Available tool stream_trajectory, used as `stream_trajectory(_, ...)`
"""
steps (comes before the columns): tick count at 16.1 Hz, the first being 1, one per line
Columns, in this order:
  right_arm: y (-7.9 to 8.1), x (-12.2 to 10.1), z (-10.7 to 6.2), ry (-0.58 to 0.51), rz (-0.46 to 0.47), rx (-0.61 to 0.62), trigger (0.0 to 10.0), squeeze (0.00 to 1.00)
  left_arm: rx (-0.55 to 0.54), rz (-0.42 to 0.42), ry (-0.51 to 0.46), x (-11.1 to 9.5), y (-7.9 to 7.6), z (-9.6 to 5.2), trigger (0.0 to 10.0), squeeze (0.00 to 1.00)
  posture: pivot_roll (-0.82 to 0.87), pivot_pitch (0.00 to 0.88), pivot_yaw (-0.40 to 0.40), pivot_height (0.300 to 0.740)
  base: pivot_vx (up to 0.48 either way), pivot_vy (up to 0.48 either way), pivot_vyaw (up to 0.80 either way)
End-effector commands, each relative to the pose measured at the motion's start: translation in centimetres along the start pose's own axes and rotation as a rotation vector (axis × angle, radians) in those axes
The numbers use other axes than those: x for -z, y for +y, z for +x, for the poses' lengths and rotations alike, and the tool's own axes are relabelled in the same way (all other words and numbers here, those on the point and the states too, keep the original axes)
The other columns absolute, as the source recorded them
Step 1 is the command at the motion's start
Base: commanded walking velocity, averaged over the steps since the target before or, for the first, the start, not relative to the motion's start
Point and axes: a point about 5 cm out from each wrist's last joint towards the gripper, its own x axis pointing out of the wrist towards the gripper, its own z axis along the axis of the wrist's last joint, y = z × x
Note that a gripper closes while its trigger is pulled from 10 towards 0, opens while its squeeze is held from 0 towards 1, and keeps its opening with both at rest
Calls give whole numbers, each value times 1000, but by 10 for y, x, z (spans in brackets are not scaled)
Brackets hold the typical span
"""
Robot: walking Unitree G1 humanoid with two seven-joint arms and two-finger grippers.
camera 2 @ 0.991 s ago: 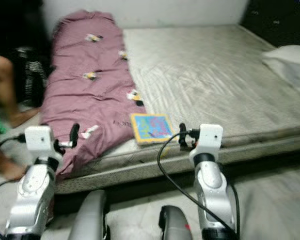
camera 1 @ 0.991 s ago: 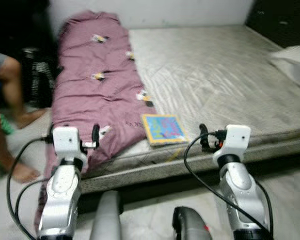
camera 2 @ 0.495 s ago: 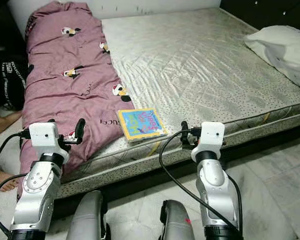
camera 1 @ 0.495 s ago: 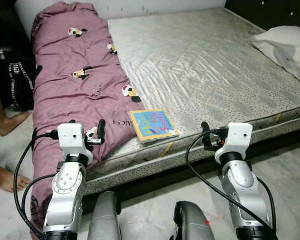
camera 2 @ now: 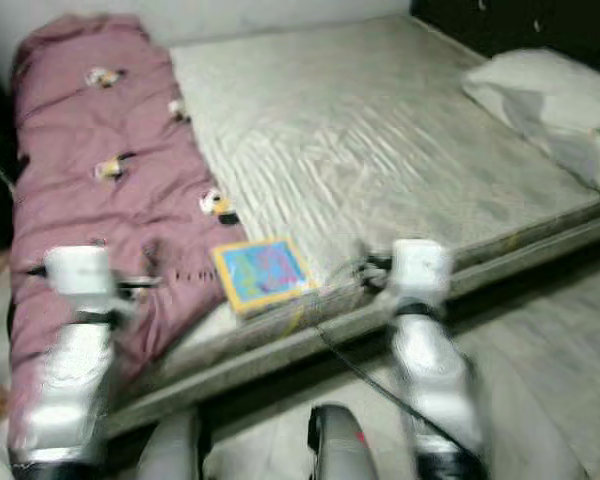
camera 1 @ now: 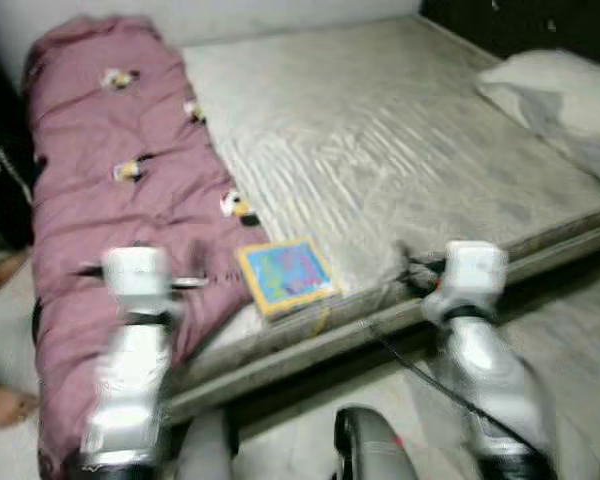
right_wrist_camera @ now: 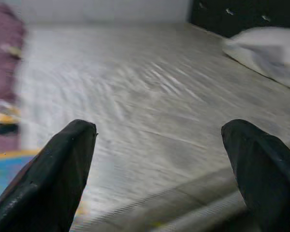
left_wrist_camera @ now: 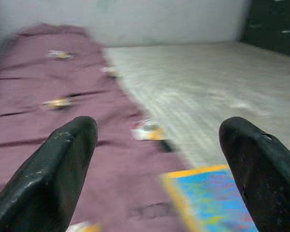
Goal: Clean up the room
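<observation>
Both my grippers are raised before me with fingers spread wide, holding nothing: my left gripper (left_wrist_camera: 154, 164) hovers over the purple blanket (camera 1: 90, 200), my right gripper (right_wrist_camera: 159, 169) at the near edge of the mattress (camera 1: 380, 130). Between them a blue, yellow-bordered book (camera 1: 283, 274) lies flat on the mattress, just beside the blanket. A white pillow (camera 1: 560, 95) rests far right. The head views are blurred.
</observation>
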Motion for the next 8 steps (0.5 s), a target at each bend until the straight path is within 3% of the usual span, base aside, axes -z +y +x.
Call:
stream_trajectory(1,13,-9,3,-32,18,-33,10000,0,-37,27,4,-2,15,-2,10000,0,-15,35,-13,635,0,0,0)
stream_trajectory(5,14,-8,3,-31,22,-39,10000,0,-48,31,10,-1,16,-2,10000,0,-17,35,-13,630,0,0,0)
stream_trajectory(8,13,-8,3,-32,27,-45,10000,0,-87,1,26,0,18,0,10000,0,-18,34,-14,590,0,0,0)
